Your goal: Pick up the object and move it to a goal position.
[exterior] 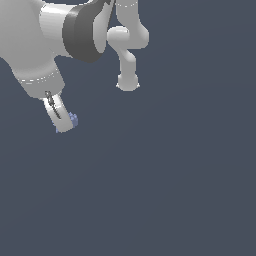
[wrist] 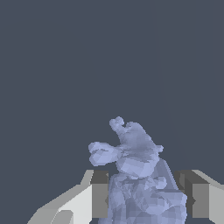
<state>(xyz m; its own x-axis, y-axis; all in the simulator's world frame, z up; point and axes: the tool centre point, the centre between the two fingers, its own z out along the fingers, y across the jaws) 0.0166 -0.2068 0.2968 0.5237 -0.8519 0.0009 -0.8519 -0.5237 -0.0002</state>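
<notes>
I see no real room here, only a simulator's bare render. A flat, uniform slate-grey ground (exterior: 175,190) fills both views, with no texture, walls, furniture or shadows to mark a home or lab. The white arm (exterior: 35,40) is smooth and evenly shaded, and the pale blue object (wrist: 140,175) shows coarse polygon facets, all plainly computer-drawn.
</notes>
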